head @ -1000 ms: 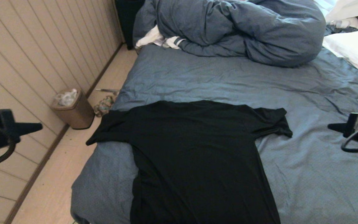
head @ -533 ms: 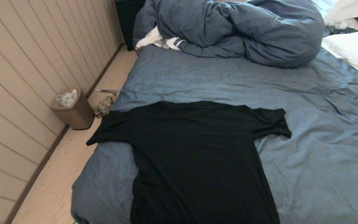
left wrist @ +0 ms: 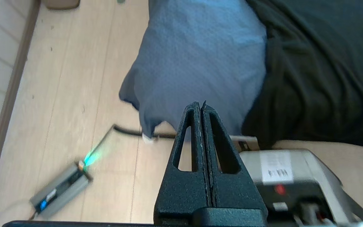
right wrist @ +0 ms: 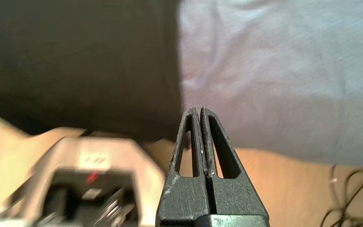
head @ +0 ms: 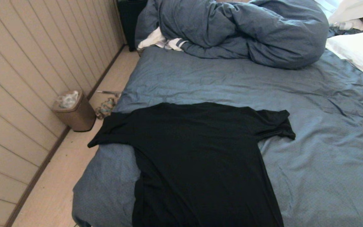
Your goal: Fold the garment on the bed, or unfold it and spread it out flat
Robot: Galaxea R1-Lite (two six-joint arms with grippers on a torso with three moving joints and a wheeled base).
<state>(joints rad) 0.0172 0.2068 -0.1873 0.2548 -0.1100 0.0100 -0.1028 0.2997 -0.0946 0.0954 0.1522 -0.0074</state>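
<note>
The thin, soft black short-sleeved T-shirt [head: 200,157] lies flat at six o'clock on the bed's blue-grey sheet [head: 320,176]. My left gripper [left wrist: 201,108] and right gripper [right wrist: 198,112] are clenched, empty. It's probably limp; I'd pinch the shoulders.

Pale panelled wall [head: 27,78] running along the left, meeting light wood floor [head: 52,192]. Small brown bin [head: 74,110] standing against skirting. Bunched blue-grey duvet [head: 238,28] and white pillow [head: 358,53] lying beyond.
</note>
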